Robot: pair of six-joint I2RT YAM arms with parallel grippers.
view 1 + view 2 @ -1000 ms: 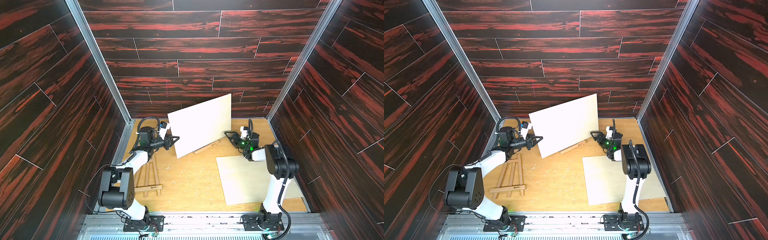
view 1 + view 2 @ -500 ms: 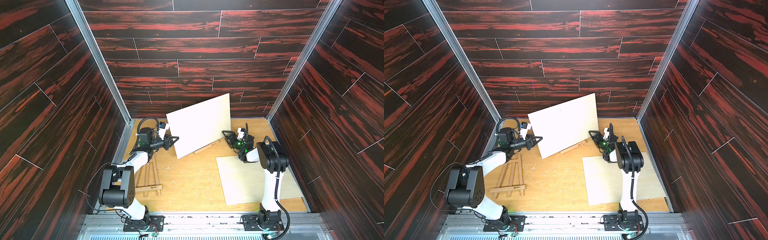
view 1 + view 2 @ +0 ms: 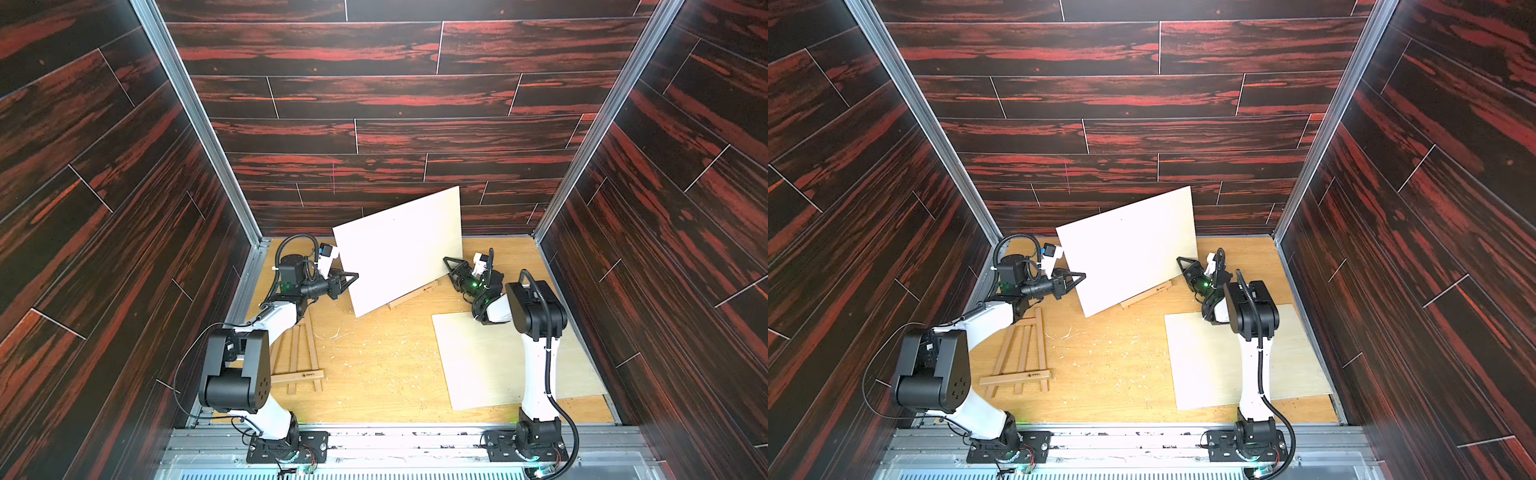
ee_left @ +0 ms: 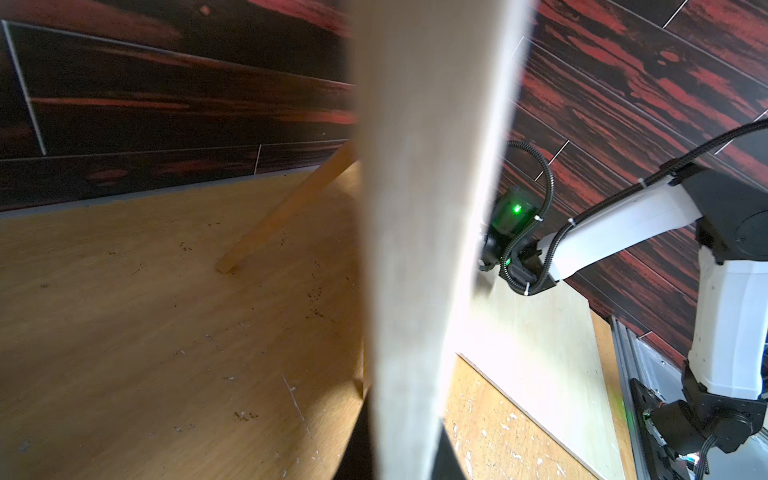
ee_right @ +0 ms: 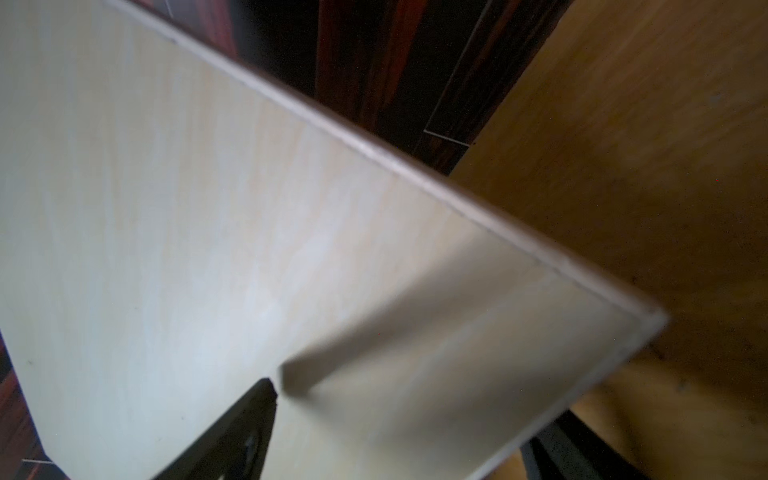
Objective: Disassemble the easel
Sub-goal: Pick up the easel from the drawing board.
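A small wooden easel (image 3: pixel 415 293) (image 3: pixel 1148 293) stands at the back of the floor. It carries a pale board (image 3: pixel 399 249) (image 3: pixel 1129 249), tilted. My left gripper (image 3: pixel 353 277) (image 3: pixel 1081 277) is shut on the board's left edge, and in the left wrist view the board (image 4: pixel 424 208) runs straight up out of the jaws (image 4: pixel 401 449). The easel's rear leg (image 4: pixel 286 208) slants to the floor behind it. My right gripper (image 3: pixel 451 270) (image 3: pixel 1183 268) is open at the board's lower right edge. In the right wrist view its fingers (image 5: pixel 249 415) stand on either side of the board (image 5: pixel 249 249).
A second easel (image 3: pixel 297 357) (image 3: pixel 1021 357) lies flat by the left arm. Another pale board (image 3: pixel 490 361) (image 3: pixel 1217 357) lies flat at the right, under the right arm. Wood shavings are scattered on the floor. Dark walls close in on three sides.
My right gripper has moved left to the board's right edge and has begun to narrow. The board has shifted slightly left. The left gripper has kept its grip and place.
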